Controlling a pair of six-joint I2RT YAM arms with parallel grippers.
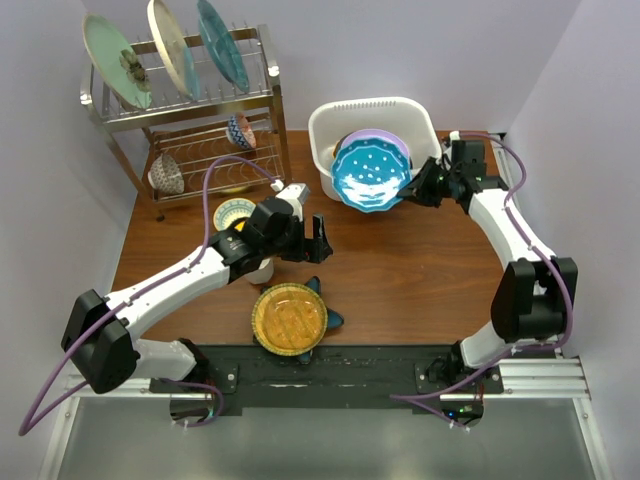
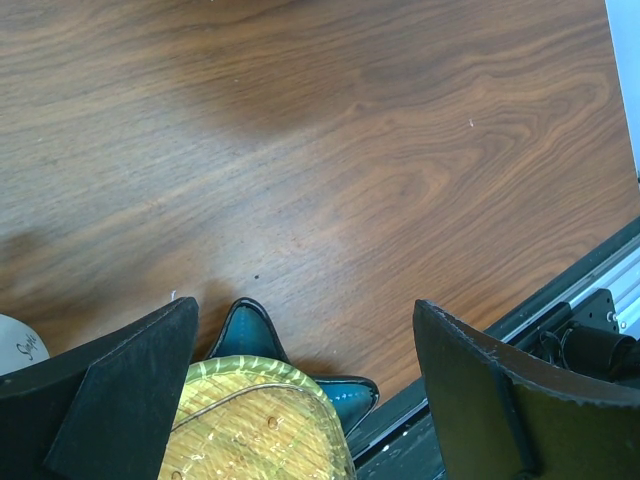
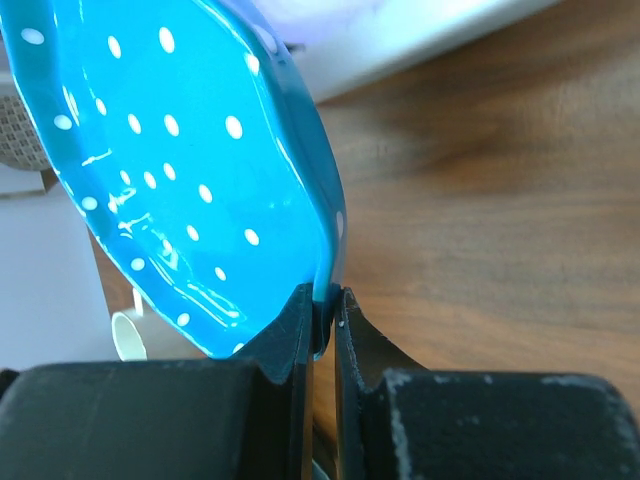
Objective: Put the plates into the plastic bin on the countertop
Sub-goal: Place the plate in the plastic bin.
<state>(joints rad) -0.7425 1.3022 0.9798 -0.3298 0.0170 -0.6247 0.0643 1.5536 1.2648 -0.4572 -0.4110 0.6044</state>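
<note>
- Standing well to the left of the left claw (image 1: pixel 318 243) and farther from the arm bases, a steel wire dish rack (image 1: pixel 200 105) held three plates on edge in its top tier: a mint plate with a flower (image 1: pixel 115 62), a pale cream plate (image 1: pixel 170 45) and a dark teal plate (image 1: pixel 222 45).
- Just left of that claw, beside its arm, sat a small patterned bowl (image 1: pixel 234 212).
- The left claw hung with its jaws spread wide and nothing between them, above the reddish-brown wood-grain countertop (image 1: pixel 400 270).
- Just on the near side of its fingers lay a round amber ribbed plate (image 1: pixel 288 318), resting on a teal star-shaped plate (image 1: pixel 333 320) whose points stuck out from under it.
- Off to the right of the left claw and farther back stood the white rectangular plastic bin (image 1: pixel 325 125), with a lavender plate (image 1: pixel 385 138) lying inside it.
- The right claw (image 1: pixel 415 187) was pinched tight on the rim of a bright blue white-dotted plate (image 1: pixel 368 175).
- That plate stood tilted, reaching left from the claw across the bin's near wall; whether it touched the bin could not be told.
</note>
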